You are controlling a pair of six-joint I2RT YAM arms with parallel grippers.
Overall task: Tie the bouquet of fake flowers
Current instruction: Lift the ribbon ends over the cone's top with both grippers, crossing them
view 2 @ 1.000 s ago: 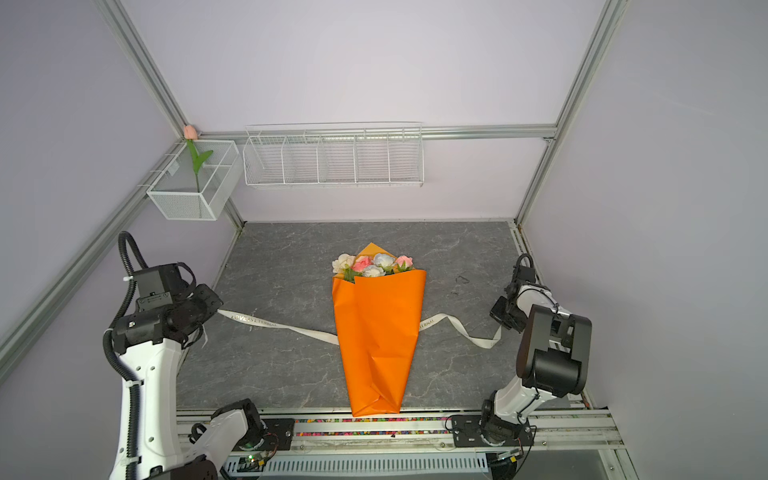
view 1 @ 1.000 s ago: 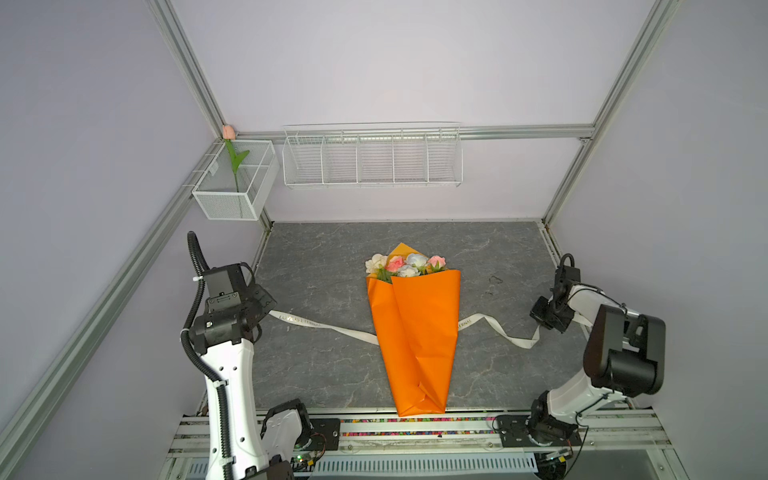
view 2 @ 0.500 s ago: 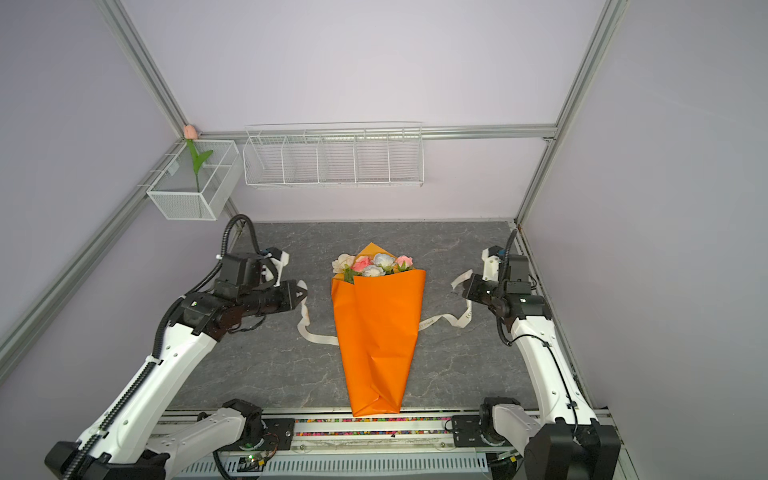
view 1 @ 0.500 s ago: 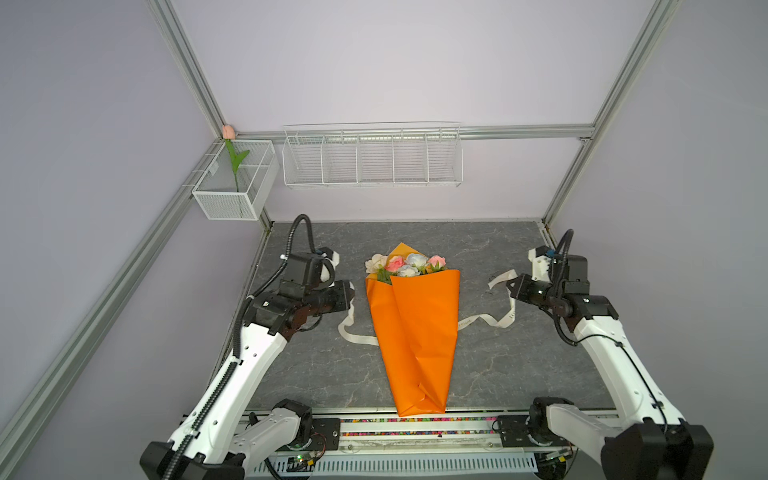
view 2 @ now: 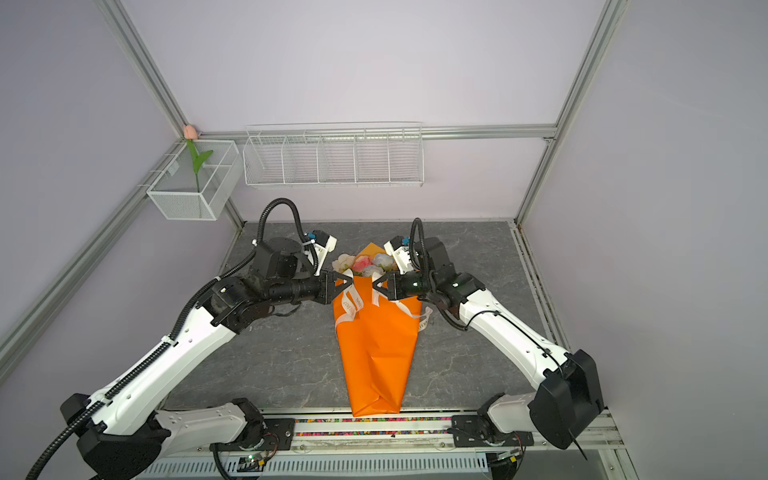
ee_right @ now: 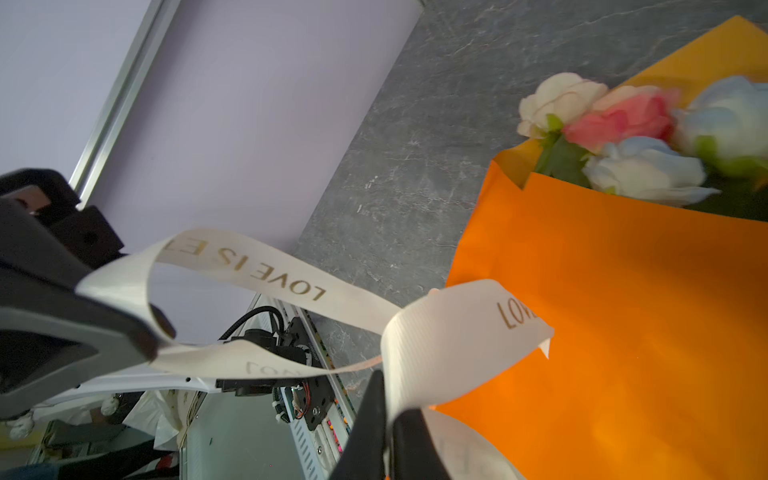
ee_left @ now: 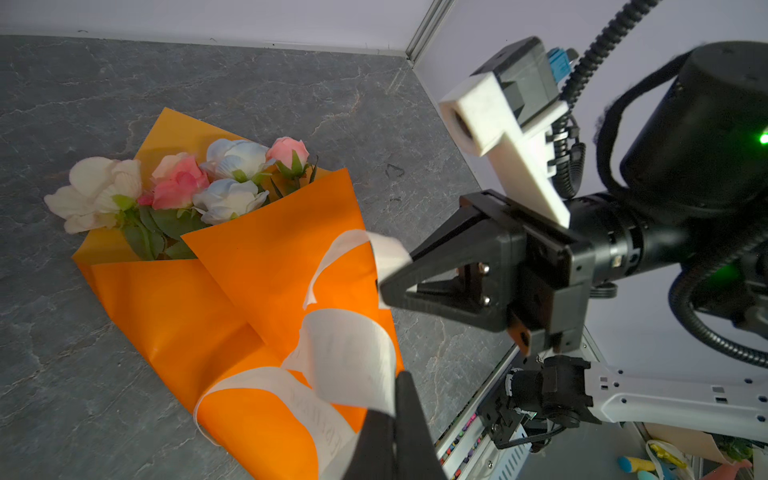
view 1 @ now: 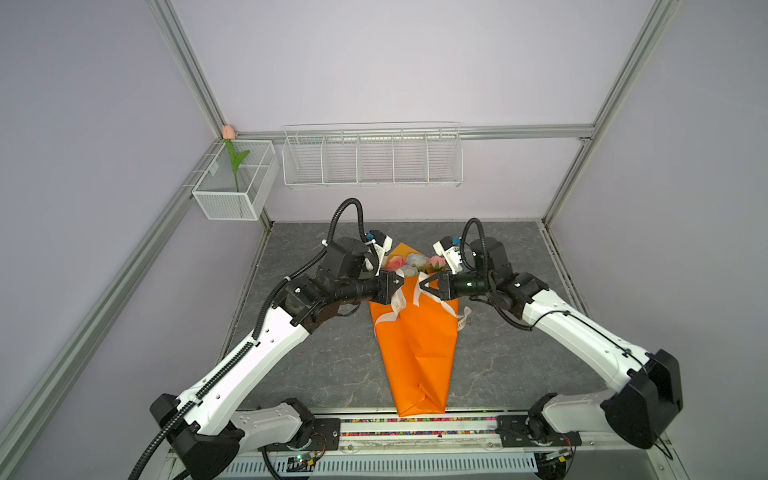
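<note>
The bouquet of fake flowers [view 1: 415, 353] lies on the grey table, wrapped in orange paper, with its roses [ee_left: 183, 183] at the far end. A white ribbon [view 1: 395, 305] with gold lettering loops over the upper part of the wrap. My left gripper [view 1: 401, 282] and right gripper [view 1: 420, 286] face each other tip to tip well above the paper. In the left wrist view the left gripper [ee_left: 395, 399] is shut on one ribbon end [ee_left: 349, 353]. In the right wrist view the right gripper [ee_right: 388, 395] is shut on the other ribbon end [ee_right: 449, 336].
A single pink tulip [view 1: 235, 166] stands in a white mesh basket [view 1: 232, 203] on the left wall. A white wire rack [view 1: 372, 156] hangs on the back wall. A metal rail [view 1: 415, 426] with both arm bases runs along the table's front edge.
Both arms have swung in from the table's sides to meet over the bouquet. The ribbon ends came with them, lifted off the table and across the wrap.
</note>
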